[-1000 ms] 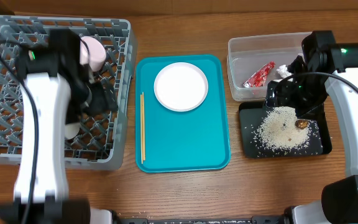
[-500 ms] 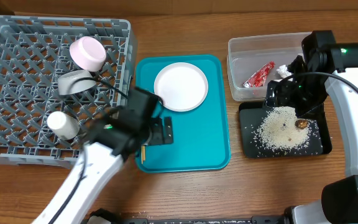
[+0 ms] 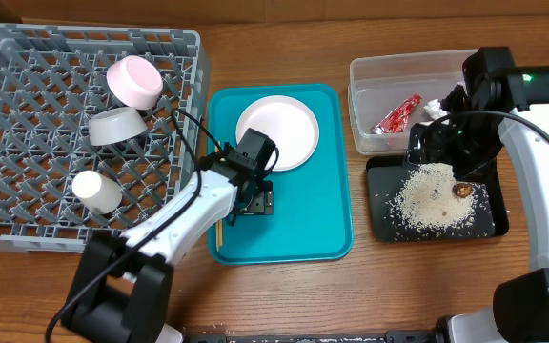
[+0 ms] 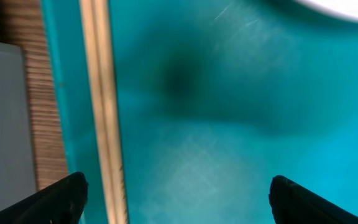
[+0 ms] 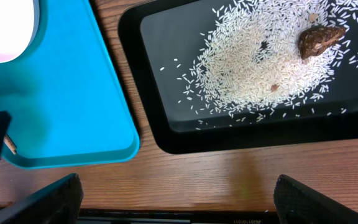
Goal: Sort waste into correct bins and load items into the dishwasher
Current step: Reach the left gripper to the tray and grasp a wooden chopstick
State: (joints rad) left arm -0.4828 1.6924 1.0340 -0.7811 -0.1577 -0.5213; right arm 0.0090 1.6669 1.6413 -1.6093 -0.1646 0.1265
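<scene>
On the black tray [image 3: 490,225] lie rice [image 3: 432,200] and a lump [image 3: 463,190]; left gripper [image 4: 179,202] and right gripper [image 5: 180,202] are spread.

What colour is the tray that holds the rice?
The tray is black. The right wrist view shows it best.

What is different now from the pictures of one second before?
The left gripper swung right, from above the grey dish rack to the teal tray, and now stands open over the chopsticks. Nothing was grasped. The right gripper, plate and rice stayed in place.
</scene>
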